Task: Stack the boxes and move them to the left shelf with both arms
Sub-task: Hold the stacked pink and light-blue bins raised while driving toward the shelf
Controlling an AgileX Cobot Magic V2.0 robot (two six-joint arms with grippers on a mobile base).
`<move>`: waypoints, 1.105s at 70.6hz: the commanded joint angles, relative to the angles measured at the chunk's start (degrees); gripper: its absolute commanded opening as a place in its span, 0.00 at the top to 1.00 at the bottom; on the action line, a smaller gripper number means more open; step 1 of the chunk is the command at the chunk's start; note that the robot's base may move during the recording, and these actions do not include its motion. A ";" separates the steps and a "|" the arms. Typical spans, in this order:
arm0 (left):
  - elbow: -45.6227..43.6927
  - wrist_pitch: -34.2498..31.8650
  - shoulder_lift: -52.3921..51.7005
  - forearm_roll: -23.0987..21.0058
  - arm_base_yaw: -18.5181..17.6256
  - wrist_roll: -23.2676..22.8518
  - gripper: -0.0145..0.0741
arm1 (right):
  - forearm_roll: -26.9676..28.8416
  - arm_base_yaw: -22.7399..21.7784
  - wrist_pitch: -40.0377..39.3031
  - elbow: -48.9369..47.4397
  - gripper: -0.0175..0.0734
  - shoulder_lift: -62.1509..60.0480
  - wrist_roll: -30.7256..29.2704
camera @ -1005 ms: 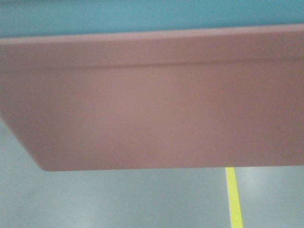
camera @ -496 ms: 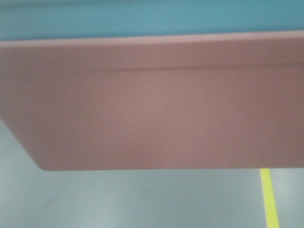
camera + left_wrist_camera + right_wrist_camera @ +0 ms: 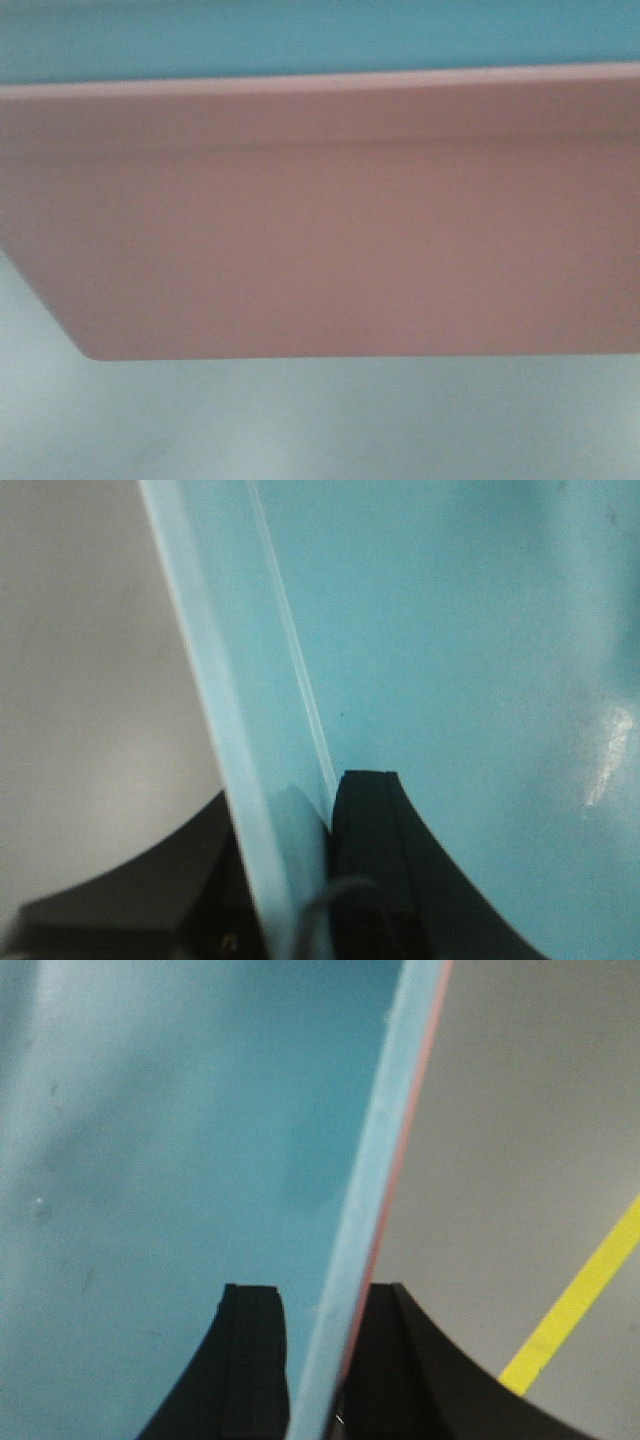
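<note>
The salmon-pink box (image 3: 320, 220) fills the front view, held up above the floor. The light sky-blue box (image 3: 300, 35) sits nested in it, showing above its rim. In the left wrist view my left gripper (image 3: 290, 820) is shut on the blue box's side wall (image 3: 240, 700), one finger inside and one outside. In the right wrist view my right gripper (image 3: 325, 1310) is shut on the opposite wall, clamping the blue rim (image 3: 365, 1170) and the thin pink edge (image 3: 393, 1175) together. The left shelf is out of view.
Grey floor (image 3: 300, 420) lies below the boxes. A yellow floor line (image 3: 575, 1300) runs diagonally at the right of the right wrist view. Nothing else shows past the boxes.
The yellow floor line slid to the right in the front view and has left it. The boxes keep the same place in the view and both grips hold.
</note>
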 commanded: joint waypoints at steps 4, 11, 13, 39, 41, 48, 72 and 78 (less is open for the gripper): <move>-2.21 -4.11 -1.75 2.19 -0.88 1.81 0.84 | 0.29 -0.21 -7.50 -2.15 0.77 -1.90 -0.35; -2.21 -4.11 -1.75 2.19 -0.88 1.81 0.84 | 0.29 -0.21 -7.44 -2.15 0.77 -1.90 -0.35; -2.21 -4.11 -1.75 2.19 -0.88 1.81 0.84 | 0.29 -0.21 -7.44 -2.15 0.77 -1.90 -0.35; -2.21 -4.11 -1.75 2.19 -0.88 1.81 0.84 | 0.23 -0.21 -7.44 -2.15 0.77 -1.90 -0.35; -2.21 -4.11 -1.75 2.19 -0.88 1.81 0.84 | 0.23 -0.21 -7.44 -2.15 0.77 -1.90 -0.35; -2.21 -4.11 -1.75 2.19 -0.88 1.81 0.84 | 0.23 -0.21 -7.44 -2.15 0.77 -1.90 -0.35; -2.21 -4.11 -1.75 2.30 -0.88 1.81 0.84 | 0.23 -0.21 -7.26 -2.15 0.77 -1.90 -0.35; -2.21 -4.11 -1.75 2.30 -0.88 1.81 0.84 | 0.23 -0.21 -7.26 -2.15 0.77 -1.90 -0.35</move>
